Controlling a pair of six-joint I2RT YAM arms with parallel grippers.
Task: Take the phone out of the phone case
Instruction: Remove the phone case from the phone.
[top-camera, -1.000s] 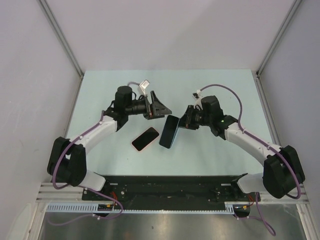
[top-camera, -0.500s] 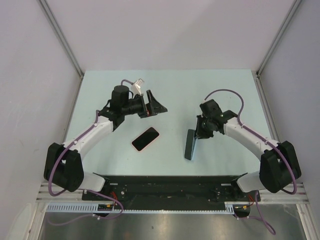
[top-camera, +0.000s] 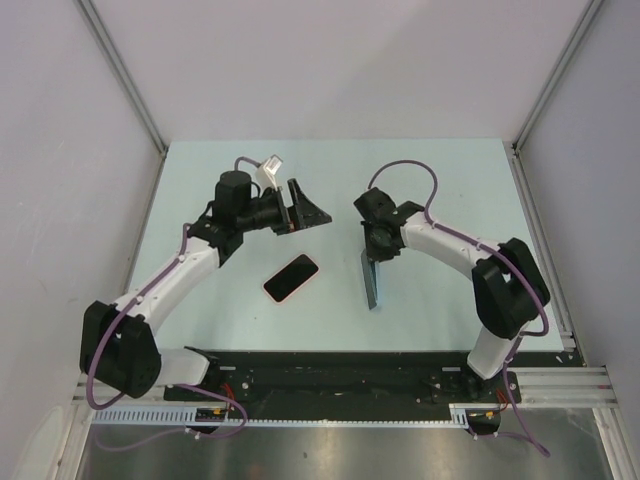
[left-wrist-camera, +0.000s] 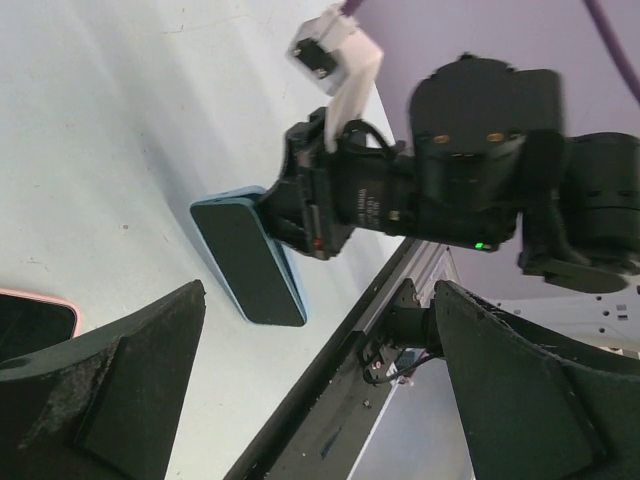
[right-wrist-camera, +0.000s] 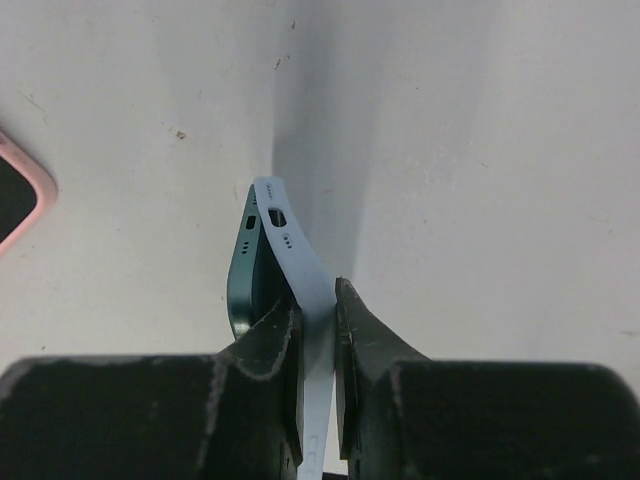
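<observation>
The pink-rimmed phone lies flat with its dark screen up, out of the light blue phone case, which stands edge-on near it, port cutouts upward, pinched in the right gripper.

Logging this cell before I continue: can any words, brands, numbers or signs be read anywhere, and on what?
No text can be read in any view.
blue case, pinched in the right gripper: port cutouts only, no print.
pink phone: screen dark, no marking visible.
right arm: one green light glows, no lettering legible.
</observation>
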